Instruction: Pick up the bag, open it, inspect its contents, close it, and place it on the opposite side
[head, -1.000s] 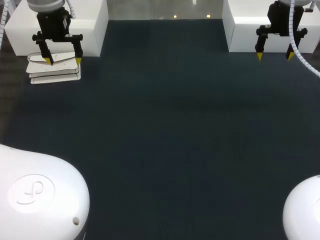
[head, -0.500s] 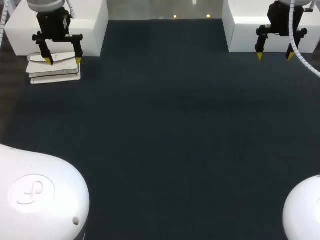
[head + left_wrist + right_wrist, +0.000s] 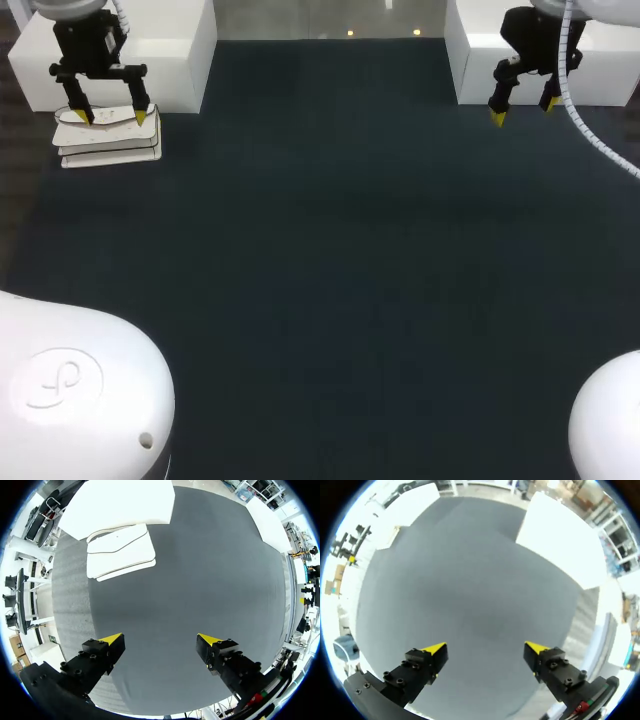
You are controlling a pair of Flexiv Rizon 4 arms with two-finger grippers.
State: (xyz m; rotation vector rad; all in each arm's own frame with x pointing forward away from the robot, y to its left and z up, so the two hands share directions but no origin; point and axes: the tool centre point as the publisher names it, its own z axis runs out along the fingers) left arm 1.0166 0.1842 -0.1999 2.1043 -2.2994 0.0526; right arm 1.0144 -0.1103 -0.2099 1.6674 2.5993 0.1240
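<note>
The bag (image 3: 108, 140) lies flat at the far left corner of the table (image 3: 330, 270), on the dark mat just in front of a white block (image 3: 170, 50) that fills that corner. It is white, with a curved flap folded down over its top, and its near edge shows several stacked white layers. The left gripper (image 3: 110, 116) hangs at this same corner. From the head camera its yellow tips appear over the far part of the bag. From the left wrist, the bag (image 3: 120, 550) sits ahead of the left gripper (image 3: 160, 640) and a little to one side, next to the white block (image 3: 120, 505). It is clear of both fingers, and only bare mat shows between them. The jaws stand wide apart and hold nothing. The right gripper (image 3: 524, 111) hangs at the far right corner, beside a second white block (image 3: 480, 50), well apart from the bag and with the whole width of the table between them. In the right wrist view, the right gripper (image 3: 485, 647) is also spread wide with nothing in its grasp. Plain mat lies under and ahead of it, and the second white block (image 3: 560, 540) stands further ahead, off to one side.
</note>
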